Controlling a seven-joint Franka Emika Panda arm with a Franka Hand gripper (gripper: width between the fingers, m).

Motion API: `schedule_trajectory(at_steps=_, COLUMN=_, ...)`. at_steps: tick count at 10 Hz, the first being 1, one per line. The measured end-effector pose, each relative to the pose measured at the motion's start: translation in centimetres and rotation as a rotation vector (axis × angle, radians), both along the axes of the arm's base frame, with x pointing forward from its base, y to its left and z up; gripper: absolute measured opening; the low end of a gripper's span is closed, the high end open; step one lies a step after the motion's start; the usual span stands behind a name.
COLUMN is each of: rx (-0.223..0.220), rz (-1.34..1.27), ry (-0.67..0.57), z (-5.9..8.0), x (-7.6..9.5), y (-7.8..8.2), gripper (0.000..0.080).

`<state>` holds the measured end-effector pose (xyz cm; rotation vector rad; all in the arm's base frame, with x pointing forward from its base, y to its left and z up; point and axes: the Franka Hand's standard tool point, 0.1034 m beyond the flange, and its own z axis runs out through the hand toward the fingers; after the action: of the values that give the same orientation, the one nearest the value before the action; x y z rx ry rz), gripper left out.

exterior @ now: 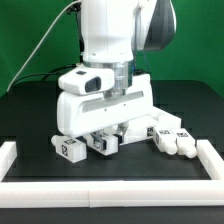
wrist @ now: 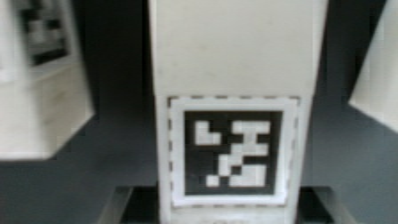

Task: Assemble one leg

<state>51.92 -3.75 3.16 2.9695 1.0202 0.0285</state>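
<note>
In the wrist view a white leg point(wrist: 231, 90) with a black-and-white tag stands lengthwise between my two dark fingers point(wrist: 134, 206). The fingers lie against its two sides, so my gripper point(wrist: 228, 206) is shut on it. In the exterior view the gripper point(exterior: 108, 133) is low over the black table, in front of the large white panel point(exterior: 140, 100), and the held leg point(exterior: 105, 144) is just under it. Another leg point(exterior: 70, 149) lies close by on the exterior view's left. Two more legs point(exterior: 172, 137) lie on the exterior view's right.
A raised white border point(exterior: 110, 190) runs along the front and sides of the black table. In the wrist view other white parts point(wrist: 39, 80) stand close on both sides of the held leg.
</note>
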Motion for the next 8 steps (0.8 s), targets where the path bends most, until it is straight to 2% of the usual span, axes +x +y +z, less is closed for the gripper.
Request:
schedule_trajectory(at_steps=2, rx=-0.008, rz=-0.020, ry=0.015, z=3.4, x=0.1, y=-2.1, gripper=0.0287)
schedule_trajectory(at_steps=3, rx=-0.014, rz=-0.036, ry=0.015, z=4.2, x=-0.5, y=-3.2, gripper=0.0287)
schedule_trajectory(at_steps=4, rx=-0.018, rz=-0.023, ry=0.011, z=5.3, x=-1.6, y=-5.0, gripper=0.0287)
schedule_trajectory(at_steps=5, rx=-0.017, rz=-0.011, ry=0.001, z=5.7, x=-2.4, y=-6.8, gripper=0.0287)
schedule_trajectory(at_steps=6, rx=-0.016, rz=-0.019, ry=0.003, z=5.6, x=-2.5, y=-7.2, gripper=0.0287)
schedule_trajectory(at_steps=8, rx=-0.015, rz=-0.011, ry=0.005, z=5.5, x=-2.4, y=-6.6, gripper=0.0287)
